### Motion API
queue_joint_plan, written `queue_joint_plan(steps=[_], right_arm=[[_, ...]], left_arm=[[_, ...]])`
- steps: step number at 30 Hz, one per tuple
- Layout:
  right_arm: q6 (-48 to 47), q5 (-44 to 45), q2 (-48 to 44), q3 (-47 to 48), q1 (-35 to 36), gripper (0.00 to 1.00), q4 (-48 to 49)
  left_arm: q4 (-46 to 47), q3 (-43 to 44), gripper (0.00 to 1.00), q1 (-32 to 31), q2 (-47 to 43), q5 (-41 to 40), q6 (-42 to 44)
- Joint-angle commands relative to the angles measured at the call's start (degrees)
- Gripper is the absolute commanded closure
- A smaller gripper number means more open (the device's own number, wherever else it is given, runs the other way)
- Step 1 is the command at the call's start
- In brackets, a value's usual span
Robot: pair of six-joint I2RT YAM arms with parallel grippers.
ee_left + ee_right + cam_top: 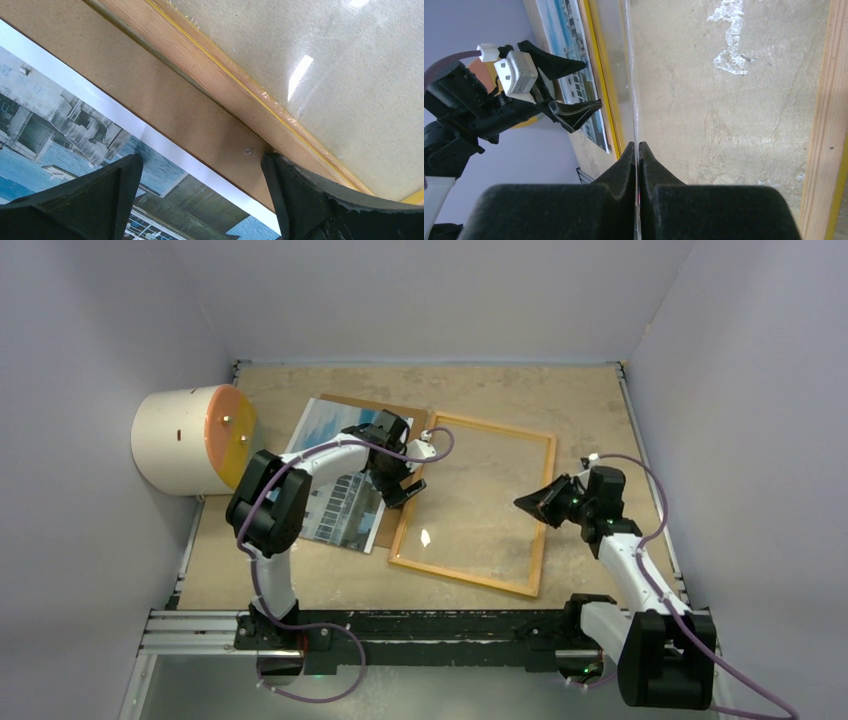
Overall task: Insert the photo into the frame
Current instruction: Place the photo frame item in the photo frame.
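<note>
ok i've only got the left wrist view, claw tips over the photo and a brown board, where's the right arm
observer: The right claw is shut and sits over the right side of the frame, tips pointing inward.
operator: and the photo, how's it lying
observer: The photo lies on the brown board, which shows along its far and right edges. The left arm crosses its middle.
operator: anything else out there
observer: A white drum with an orange face lies on its side at the left wall.
</note>
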Motion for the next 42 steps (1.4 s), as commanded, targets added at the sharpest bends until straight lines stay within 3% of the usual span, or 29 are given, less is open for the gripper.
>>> queue_joint_plan(steps=[1, 9, 29, 38, 42], right_arm=[[1.02, -1.12, 1.34, -1.01, 0.86, 1.0, -1.79], [-1.49, 4.54, 3.33, -1.92, 0.83, 1.0, -3.63], [9.33, -7.93, -1.54, -0.64, 0.98, 1.0, 12.21], [11.31, -7.18, -2.5, 0.52, 2.66, 1.0, 13.48], [12.3, -5.21, -2.04, 1.4, 6.68, 1.0, 15.15]], left_arm=[[1.38, -0.98, 0.0, -0.72, -1.64, 4.31, -0.27], [1.22, -1.23, 0.0, -0.68, -1.65, 4.87, -0.09], [1.27, -1.25, 0.0, -0.83, -0.96, 7.54, -0.97], [1.44, -1.48, 0.0, -0.88, -1.16, 7.48, -0.88], [1.66, -1.73, 0.0, -0.82, -1.47, 7.48, -0.92]])
